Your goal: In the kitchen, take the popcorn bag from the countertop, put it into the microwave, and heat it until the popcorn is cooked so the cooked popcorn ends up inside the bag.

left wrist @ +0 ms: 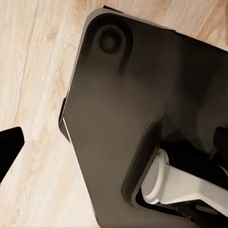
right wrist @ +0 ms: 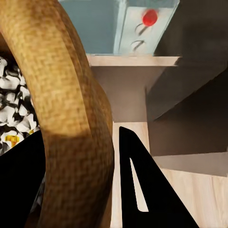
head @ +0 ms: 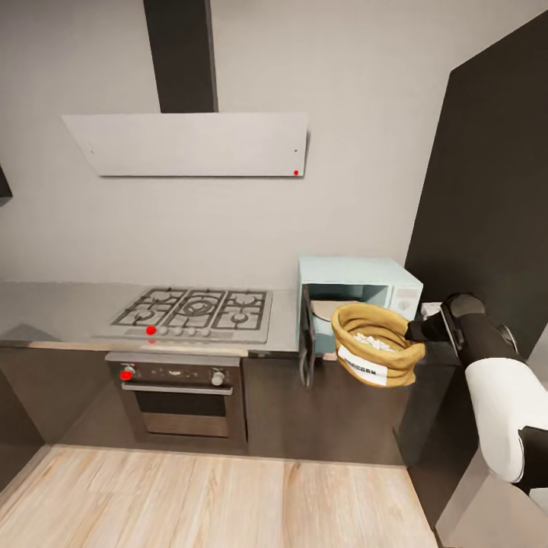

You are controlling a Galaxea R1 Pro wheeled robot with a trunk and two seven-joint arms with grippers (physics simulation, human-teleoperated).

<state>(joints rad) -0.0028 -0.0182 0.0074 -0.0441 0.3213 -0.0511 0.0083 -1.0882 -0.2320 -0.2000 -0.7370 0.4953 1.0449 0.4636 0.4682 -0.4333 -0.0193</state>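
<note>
The tan popcorn bag (head: 377, 346) hangs tilted in the air just in front of the pale blue microwave (head: 365, 275), whose door (head: 307, 344) stands swung open. My right gripper (head: 415, 331) is shut on the bag's rolled rim (right wrist: 71, 118), with one black finger (right wrist: 142, 190) outside the rim and the other inside the sack. White popcorn (head: 373, 342) fills the bag's mouth and also shows close up as popcorn (right wrist: 12, 109). The microwave's white panel with a red dot (right wrist: 149, 17) lies just beyond. My left gripper (left wrist: 114, 142) hangs open over the floor, both fingertips (left wrist: 9, 145) showing.
The grey countertop (head: 53, 308) carries a gas hob (head: 194, 310) over a black oven (head: 183, 396). A hood (head: 190, 144) hangs above. A tall dark cabinet (head: 487, 190) stands right of the microwave. My own dark base (left wrist: 142, 104) sits on the wooden floor (head: 213, 495).
</note>
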